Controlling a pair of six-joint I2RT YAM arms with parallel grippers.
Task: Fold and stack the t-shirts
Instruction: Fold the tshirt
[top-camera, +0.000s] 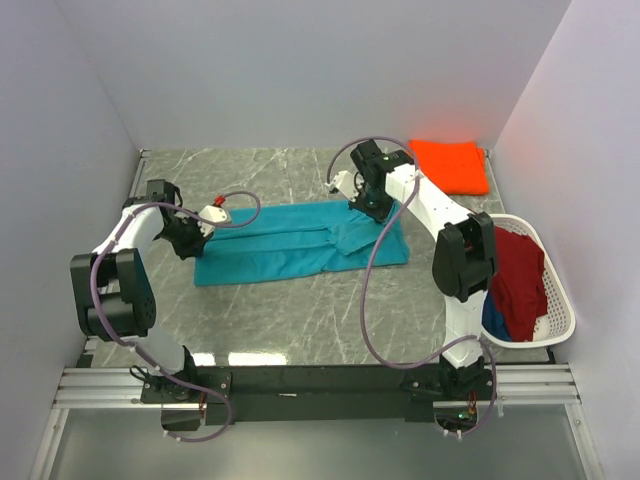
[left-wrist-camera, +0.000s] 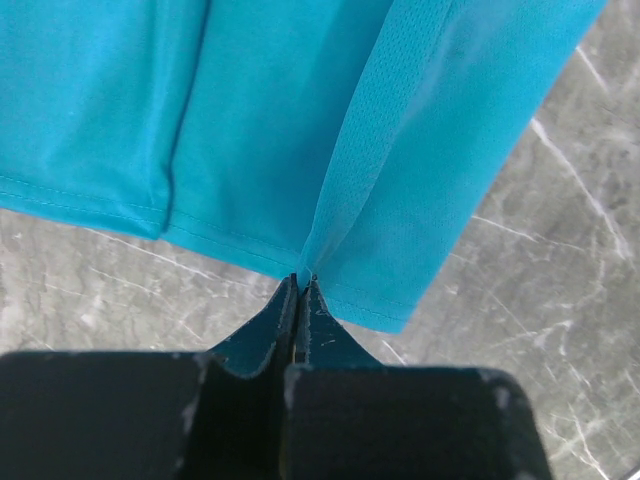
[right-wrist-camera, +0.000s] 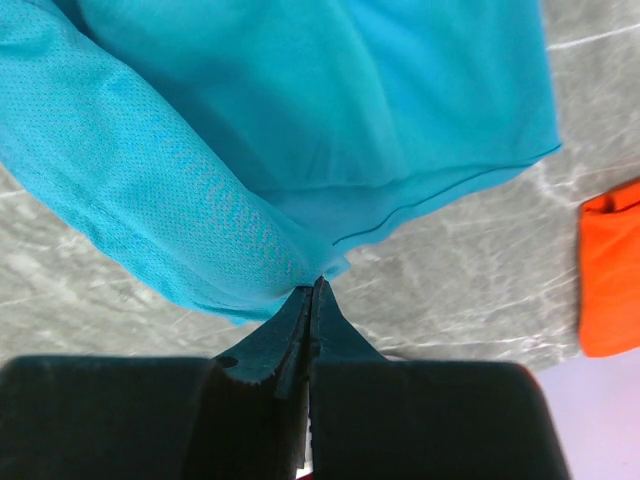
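A teal t-shirt (top-camera: 300, 240) lies partly folded lengthwise in the middle of the table. My left gripper (top-camera: 205, 222) is shut on its left hem; in the left wrist view the jaws pinch the teal hem (left-wrist-camera: 303, 272) at a fold. My right gripper (top-camera: 368, 205) is shut on the shirt's far right edge, seen in the right wrist view (right-wrist-camera: 316, 278) with a mesh sleeve (right-wrist-camera: 170, 190) draped beside it. A folded orange t-shirt (top-camera: 450, 165) lies at the back right, also in the right wrist view (right-wrist-camera: 610, 270). Dark red (top-camera: 520, 270) and blue (top-camera: 493, 318) shirts lie in the basket.
A white plastic laundry basket (top-camera: 560, 300) stands at the right edge of the table. Grey marble tabletop (top-camera: 290, 320) spreads in front of the teal shirt. White walls close in the back and sides.
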